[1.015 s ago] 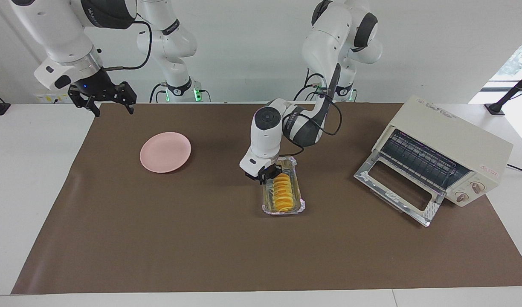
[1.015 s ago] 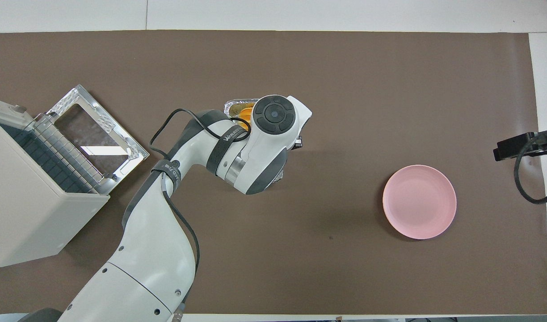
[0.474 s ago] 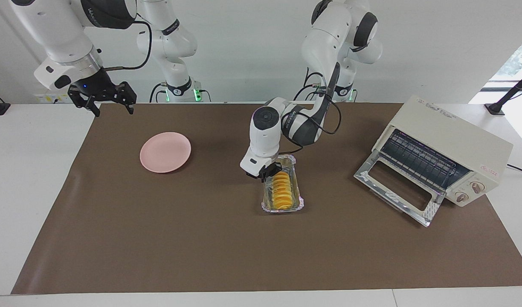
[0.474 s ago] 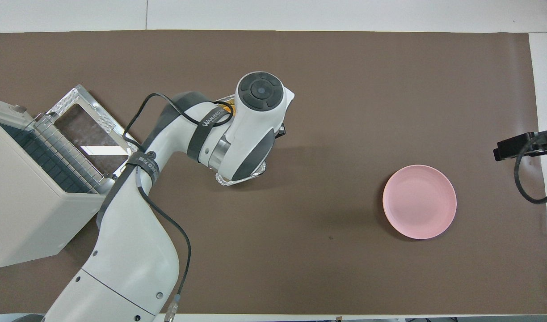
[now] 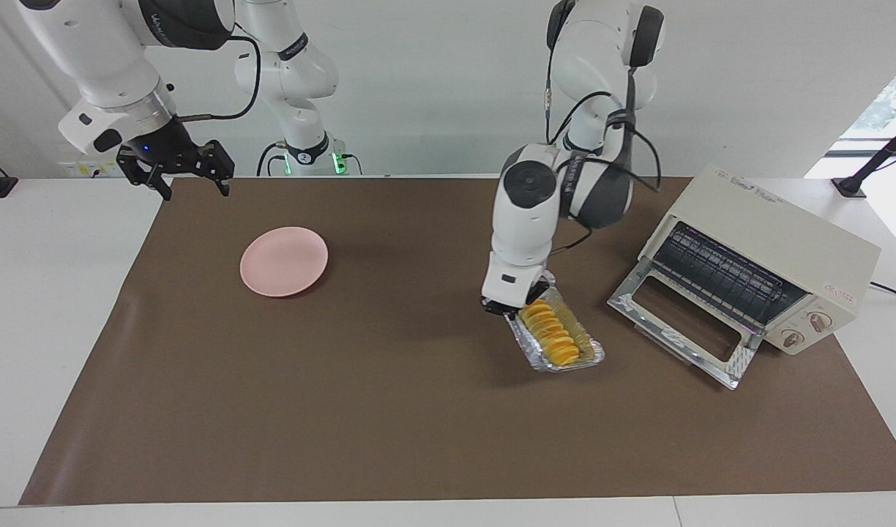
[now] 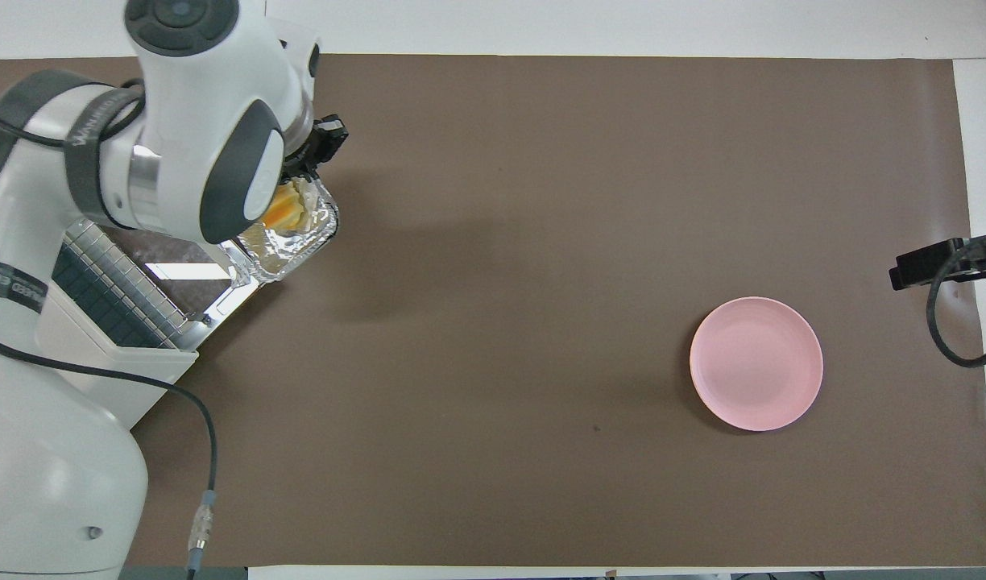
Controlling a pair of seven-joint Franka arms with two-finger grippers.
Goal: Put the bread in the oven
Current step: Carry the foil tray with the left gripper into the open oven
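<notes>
Brown mat on white table; left gripper, clamped on the tray rim, has lifted tray with bread toward the oven, now near its open door; insertion next; right gripper spread, waiting above mat edge.

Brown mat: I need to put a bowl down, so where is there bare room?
Bare: the mat between the pink plate and the foil tray. Crowded: left gripper, tray and the oven door.
</notes>
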